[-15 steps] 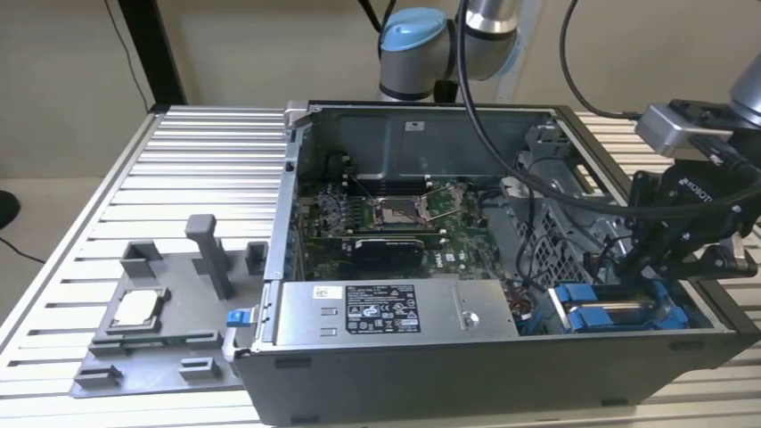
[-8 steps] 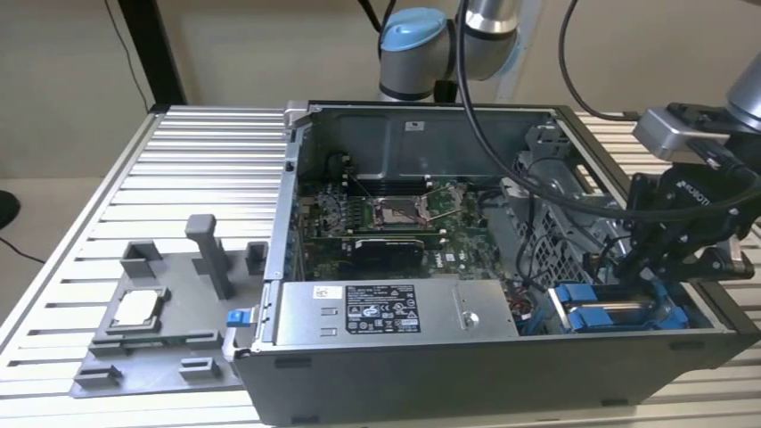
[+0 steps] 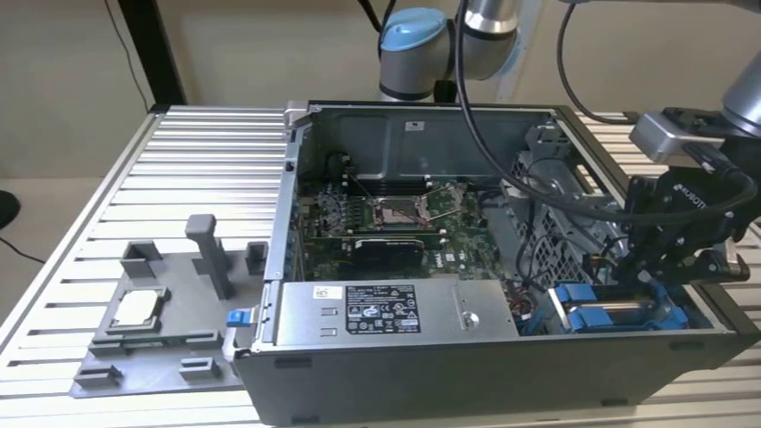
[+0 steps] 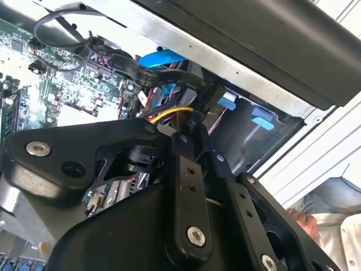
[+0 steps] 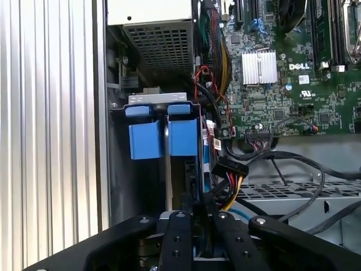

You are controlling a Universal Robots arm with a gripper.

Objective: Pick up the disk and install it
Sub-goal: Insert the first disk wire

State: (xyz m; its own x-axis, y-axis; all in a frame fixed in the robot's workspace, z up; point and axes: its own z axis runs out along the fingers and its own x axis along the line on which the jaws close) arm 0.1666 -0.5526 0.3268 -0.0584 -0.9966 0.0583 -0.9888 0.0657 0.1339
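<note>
The disk [image 3: 607, 316] stands on edge in its bright blue carrier, down in the drive bay at the near corner of the open computer case on the exterior view's right. In the first wrist view the disk's blue carrier tabs [image 5: 183, 138] sit side by side under a grey bracket. My gripper [image 3: 650, 283] reaches down into that bay. Its black fingers [image 5: 177, 237] are drawn close together on the disk's far end. In the second wrist view the gripper [image 4: 186, 135] hangs just over blue bay parts and cables.
A black cable bundle [image 5: 228, 166] with yellow and red wires runs beside the bay. The grey power-supply box [image 3: 380, 312] lies along the case front, with the motherboard [image 3: 393, 218] behind it. A grey fixture [image 3: 155, 321] with a small silver chip [image 3: 137, 308] sits at the exterior view's left.
</note>
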